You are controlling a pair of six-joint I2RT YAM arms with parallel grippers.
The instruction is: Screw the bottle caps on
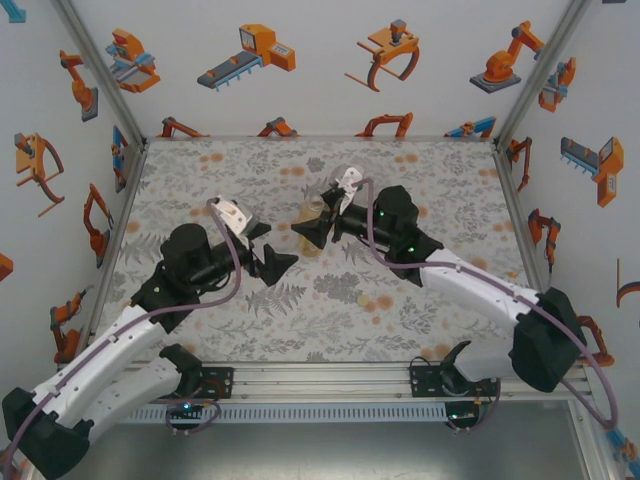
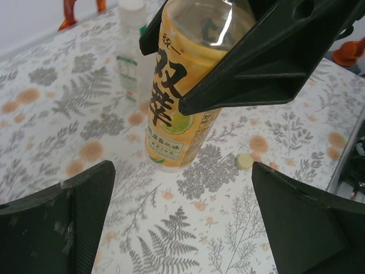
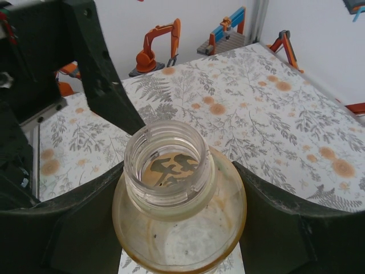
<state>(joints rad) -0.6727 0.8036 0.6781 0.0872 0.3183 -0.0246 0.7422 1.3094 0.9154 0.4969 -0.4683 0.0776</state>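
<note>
A: How does the right tool [image 3: 179,194] stand?

B: It is clamped on the yellow-orange bottle [image 2: 171,108], with one finger pressed to each side of the shoulder, just under the neck. The jaws are part-way apart, as far as the bottle's width keeps them.

A: And the bottle itself?

B: It is upright, with its base clear of the bench [image 1: 420,300], near the middle. Its threaded neck [image 3: 167,162] is bare and open.

A: Where is a cap?

B: A pale yellow cap [image 2: 245,161] lies flat on the bench, lower than the bottle's base. In the left wrist view it is to the right of the base and not touching it.

A: And the left tool [image 2: 182,182]?

B: It is spread wide and holds nothing. It faces the bottle from close by, and both fingers are apart from it.

A: Is anything else near?

B: A slim colourless bottle [image 2: 132,63] stands just behind the yellow-orange one and is white at its top. Whether that is a cap screwed tight cannot be told.
</note>
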